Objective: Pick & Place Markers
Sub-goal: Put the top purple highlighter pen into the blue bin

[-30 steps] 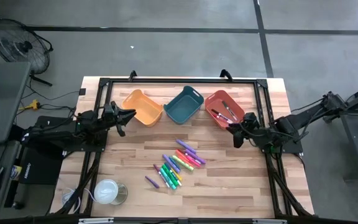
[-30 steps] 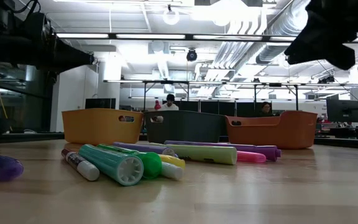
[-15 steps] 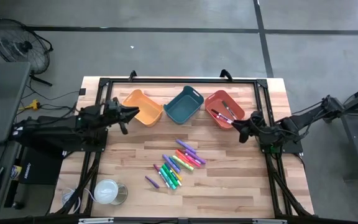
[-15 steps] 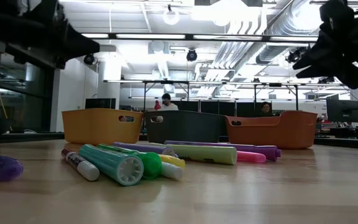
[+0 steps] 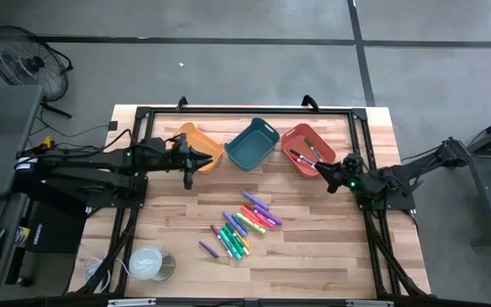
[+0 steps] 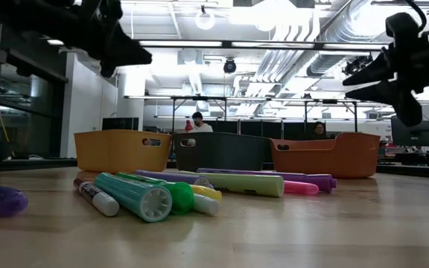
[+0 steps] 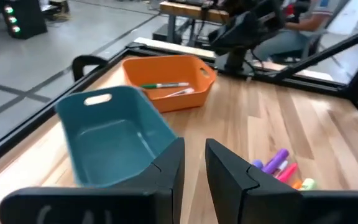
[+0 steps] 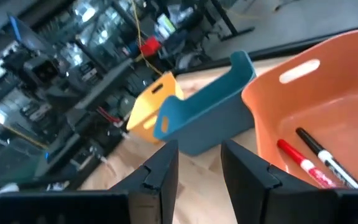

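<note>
- The markers [image 5: 244, 223] lie in a loose pile on the table [image 5: 314, 256], nearest the front edge.
- Behind them, left gripper [image 5: 196, 160] hovers by the yellow bin [image 5: 196, 145], fingers slightly apart, holding nothing.
- Right gripper [image 5: 331, 177] hangs beside the red bin [image 5: 303, 145], fingers apart, empty.
- Three markers lie inside the red bin.

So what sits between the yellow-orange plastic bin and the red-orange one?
A teal plastic bin sits between the yellow-orange bin and the red-orange bin; the high view shows it best.
</note>
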